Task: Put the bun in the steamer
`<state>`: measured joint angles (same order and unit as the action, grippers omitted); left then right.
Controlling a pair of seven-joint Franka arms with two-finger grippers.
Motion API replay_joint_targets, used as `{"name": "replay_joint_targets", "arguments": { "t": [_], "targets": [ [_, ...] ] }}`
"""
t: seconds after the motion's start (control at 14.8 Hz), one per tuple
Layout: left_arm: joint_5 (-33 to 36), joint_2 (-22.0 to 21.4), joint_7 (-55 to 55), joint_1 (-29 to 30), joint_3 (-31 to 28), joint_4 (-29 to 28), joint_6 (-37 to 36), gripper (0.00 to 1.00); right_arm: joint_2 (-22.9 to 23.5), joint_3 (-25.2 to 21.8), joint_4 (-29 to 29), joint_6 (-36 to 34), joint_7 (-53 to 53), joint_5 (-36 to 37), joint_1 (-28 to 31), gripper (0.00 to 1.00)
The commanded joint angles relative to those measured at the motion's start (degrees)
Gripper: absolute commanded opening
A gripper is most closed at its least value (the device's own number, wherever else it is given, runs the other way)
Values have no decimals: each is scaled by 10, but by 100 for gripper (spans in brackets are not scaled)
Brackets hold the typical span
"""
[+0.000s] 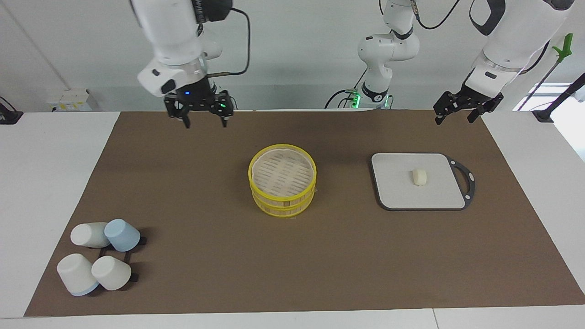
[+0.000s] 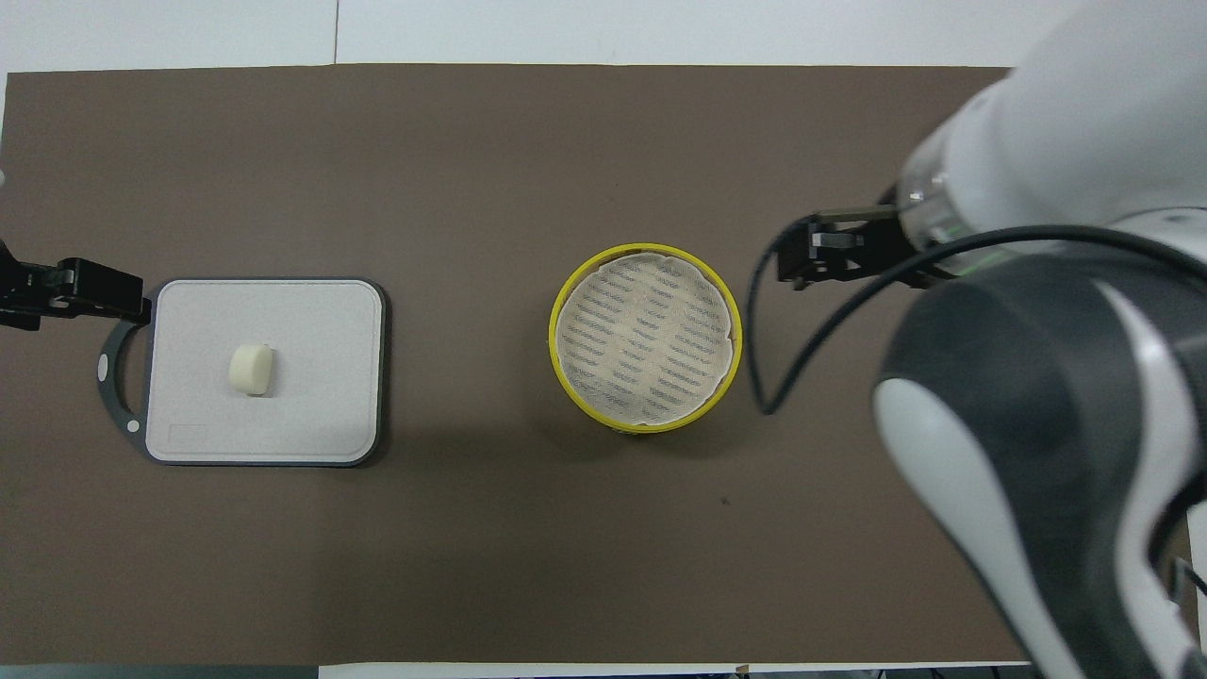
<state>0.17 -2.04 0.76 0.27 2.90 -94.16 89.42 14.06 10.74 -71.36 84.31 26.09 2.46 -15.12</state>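
Facing view: the bun (image 1: 419, 177), a small soft cream cylinder, lies on its side on the flat grey board (image 1: 397, 194), well apart from the steamer (image 1: 282, 184) at mid-table. The right pincer (image 1: 204, 119) hangs spread over bare mat; the left pincer (image 1: 458, 113), also spread, waits at the board's end. Squeezed hard, the dough may dent or roll away; the yellow rim could catch it.
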Motion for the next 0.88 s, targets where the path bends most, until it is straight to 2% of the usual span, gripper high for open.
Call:
{"name": "replay_joint_targets", "arguments": {
  "t": [0.0,0.13,0.2,0.4,0.61,0.67,0.81],
  "targets": [
    [-4,-53,-31,4,-7,-149,112,100,149,0,156,1,122,25,-94,100],
    [-4,-58,-63,21,-8,-245,208,100,156,1,117,73,175,57,-153,100],
    [-4,-50,-72,24,-8,-273,242,100,153,2,85,94,175,67,-156,100],
    [-4,-16,-88,25,-9,-372,403,100,113,3,-46,183,184,68,-161,100],
    [-3,26,-95,24,-8,-398,471,100,72,3,-186,303,197,62,-157,100],
    [-3,31,-100,24,-8,-405,488,100,70,3,-211,330,202,62,-159,100],
    [-3,36,-106,25,-9,-421,522,100,75,3,-224,346,206,62,-172,100]
  ]
}}
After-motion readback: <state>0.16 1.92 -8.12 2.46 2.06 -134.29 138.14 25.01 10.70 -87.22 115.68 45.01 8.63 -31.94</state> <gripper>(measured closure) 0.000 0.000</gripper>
